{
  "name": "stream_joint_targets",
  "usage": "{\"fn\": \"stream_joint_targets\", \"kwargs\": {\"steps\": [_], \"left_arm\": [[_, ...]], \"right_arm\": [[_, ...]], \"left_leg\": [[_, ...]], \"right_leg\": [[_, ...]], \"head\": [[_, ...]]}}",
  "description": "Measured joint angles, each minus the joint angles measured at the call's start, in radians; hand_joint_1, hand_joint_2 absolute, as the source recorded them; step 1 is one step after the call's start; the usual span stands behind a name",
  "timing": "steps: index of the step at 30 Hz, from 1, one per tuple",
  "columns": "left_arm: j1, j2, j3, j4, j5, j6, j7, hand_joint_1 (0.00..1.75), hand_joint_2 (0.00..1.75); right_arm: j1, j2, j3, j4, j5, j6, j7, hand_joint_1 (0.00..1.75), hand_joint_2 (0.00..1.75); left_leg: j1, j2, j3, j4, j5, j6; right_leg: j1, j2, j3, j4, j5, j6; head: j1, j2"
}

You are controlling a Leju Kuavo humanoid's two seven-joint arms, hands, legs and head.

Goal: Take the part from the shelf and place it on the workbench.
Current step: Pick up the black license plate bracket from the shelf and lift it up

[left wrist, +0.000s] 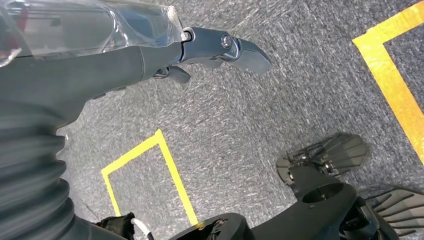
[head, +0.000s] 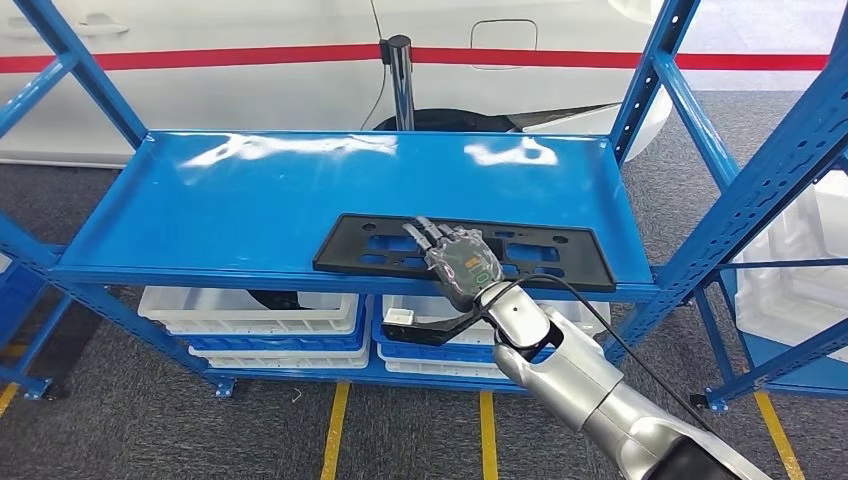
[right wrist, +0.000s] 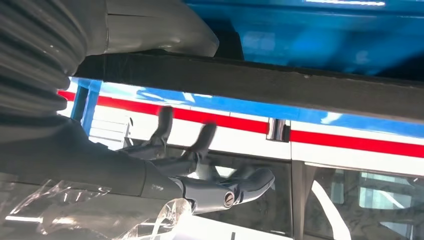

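**Right hand on black part at shelf front edge**

Right hand [head: 458, 262] lies over the flat black part [head: 370, 246], fingers extended across its top and thumb below the shelf's front lip; whether it actually grips cannot be confirmed. Part rests flat on the blue shelf [head: 250, 195], near the front edge. Left hand [left wrist: 200, 50] hangs over grey floor, fingers loosely extended, holding nothing. White bins [head: 250, 312] sit on the lower tier.

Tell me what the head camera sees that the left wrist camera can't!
The head view has the blue shelf, a flat black part lying at its front edge, the right hand resting on that part, and white bins stacked underneath. The left wrist view has the left hand hanging over grey carpet. Both share grey floor marked with yellow tape lines.
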State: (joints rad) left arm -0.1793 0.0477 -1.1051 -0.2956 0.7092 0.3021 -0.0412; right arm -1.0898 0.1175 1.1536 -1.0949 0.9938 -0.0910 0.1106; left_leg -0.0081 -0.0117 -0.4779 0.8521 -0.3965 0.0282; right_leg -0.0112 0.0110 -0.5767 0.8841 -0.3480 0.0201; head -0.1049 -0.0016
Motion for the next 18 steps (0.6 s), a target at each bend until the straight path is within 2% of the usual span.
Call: {"fn": "stream_joint_targets", "kwargs": {"steps": [8, 18], "left_arm": [[0.0, 0.0, 0.001, 0.0, 0.006, -0.001, 0.004, 0.0, 1.75], [0.011, -0.001, 0.018, 0.001, 0.017, -0.001, 0.007, 0.0, 1.75]], "right_arm": [[0.0, 0.0, 0.0, 0.008, -0.009, 0.013, 0.002, 0.0, 1.75], [-0.001, 0.01, 0.0, 0.055, -0.019, 0.086, 0.083, 0.0, 1.75]], "left_leg": [[0.0, 0.0, -0.001, 0.0, 0.0, 0.0], [0.0, 0.0, -0.003, 0.0, 0.0, 0.0]], "right_leg": [[0.0, 0.0, -0.001, 0.0, 0.0, 0.0], [0.0, 0.0, -0.002, 0.0, 0.0, 0.0]], "head": [[0.0, 0.0], [0.0, 0.0]]}}
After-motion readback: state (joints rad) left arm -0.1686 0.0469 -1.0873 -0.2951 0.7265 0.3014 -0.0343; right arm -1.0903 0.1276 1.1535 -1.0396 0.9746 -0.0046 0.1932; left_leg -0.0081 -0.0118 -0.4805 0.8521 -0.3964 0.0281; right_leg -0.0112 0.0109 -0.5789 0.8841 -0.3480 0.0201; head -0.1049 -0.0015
